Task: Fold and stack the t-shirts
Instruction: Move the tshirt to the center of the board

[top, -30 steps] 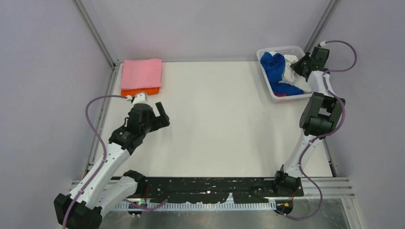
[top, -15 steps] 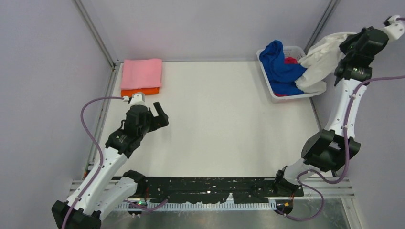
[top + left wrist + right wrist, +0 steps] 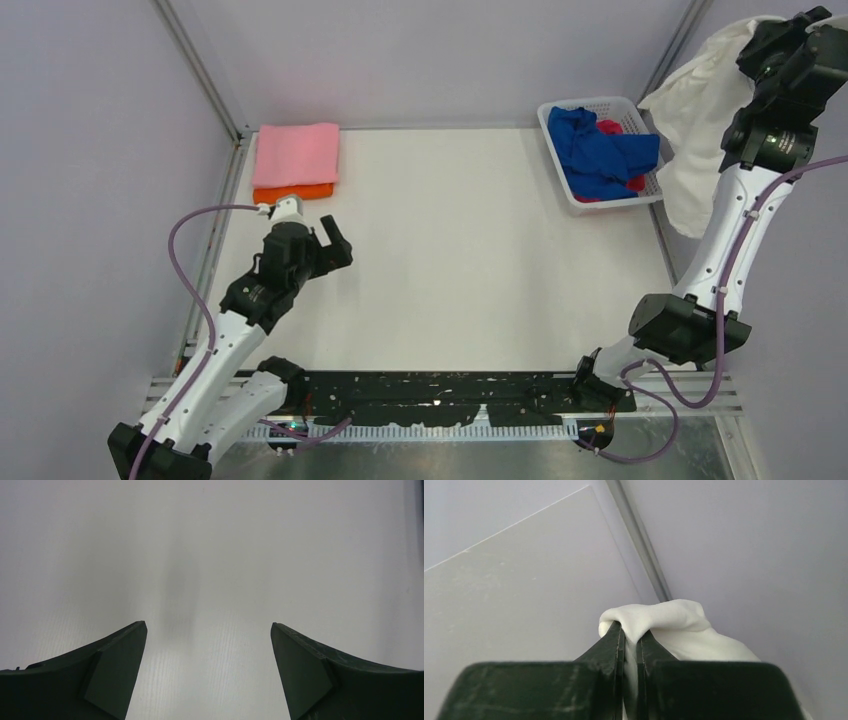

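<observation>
My right pincer (image 3: 630, 639) is clenched on a bunched fold of the soft white cloth t-shirt (image 3: 692, 130). The shirt hangs high past the table's far-right edge, beside the white plastic lattice basket (image 3: 600, 101). I'd carry it over the bare middle of the flat white table (image 3: 450, 270) and lower slowly so it spreads. My left pincer (image 3: 207, 635) hangs released above that surface. Grey walls (image 3: 440, 50) enclose the cell.
</observation>
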Action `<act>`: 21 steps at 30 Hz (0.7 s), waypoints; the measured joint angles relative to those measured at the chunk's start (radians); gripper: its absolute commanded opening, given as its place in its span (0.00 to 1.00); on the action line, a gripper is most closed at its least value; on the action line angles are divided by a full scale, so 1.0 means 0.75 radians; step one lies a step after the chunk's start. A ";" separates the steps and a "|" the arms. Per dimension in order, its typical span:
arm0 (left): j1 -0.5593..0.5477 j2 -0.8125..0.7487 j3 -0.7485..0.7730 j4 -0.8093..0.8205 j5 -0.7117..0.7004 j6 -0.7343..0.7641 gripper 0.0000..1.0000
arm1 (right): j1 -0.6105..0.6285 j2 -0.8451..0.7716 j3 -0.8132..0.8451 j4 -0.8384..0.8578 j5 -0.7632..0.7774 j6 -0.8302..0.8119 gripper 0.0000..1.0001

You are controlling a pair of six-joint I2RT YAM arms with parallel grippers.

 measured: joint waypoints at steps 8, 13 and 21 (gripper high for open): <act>0.000 -0.038 -0.036 0.006 0.004 0.001 0.99 | 0.033 -0.098 0.008 0.046 -0.457 0.254 0.05; 0.000 -0.060 -0.054 0.008 0.008 0.001 0.99 | 0.250 -0.169 0.058 0.157 -0.709 0.376 0.05; 0.000 -0.166 -0.076 -0.008 -0.016 0.001 0.99 | 0.656 -0.149 0.147 0.262 -0.957 0.442 0.05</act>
